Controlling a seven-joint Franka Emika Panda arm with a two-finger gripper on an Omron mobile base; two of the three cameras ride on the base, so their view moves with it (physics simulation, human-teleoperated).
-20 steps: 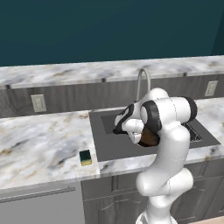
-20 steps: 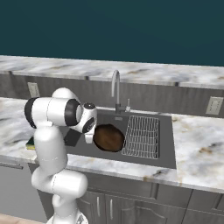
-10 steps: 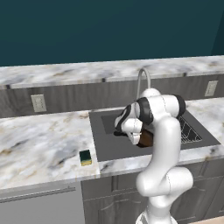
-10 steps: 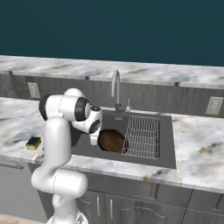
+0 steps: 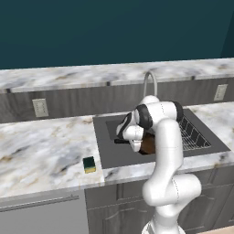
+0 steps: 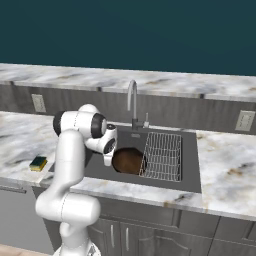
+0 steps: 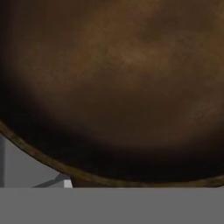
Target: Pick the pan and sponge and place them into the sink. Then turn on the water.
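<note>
Down in the sink (image 5: 106, 151), seen from the left base view, the gripper (image 5: 135, 145) hangs beside the pan (image 5: 148, 145), while the sponge (image 5: 89, 164) lies on the marble counter (image 5: 41, 151) by the basin's front left corner. From the right base view, the pan (image 6: 128, 161) rests on the basin floor, touching the wire rack (image 6: 163, 155), below the faucet (image 6: 132, 100); the sponge (image 6: 38, 163) sits left of the sink (image 6: 190, 170). Through the hand view, the pan's (image 7: 118, 83) brown bowl looms close; the jaws are closed on the pan's handle.

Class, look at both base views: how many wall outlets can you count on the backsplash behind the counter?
2. One outlet is on the backsplash left of the sink, above the counter with the sponge. The other outlet is right of the sink. The arm may hide more.
</note>
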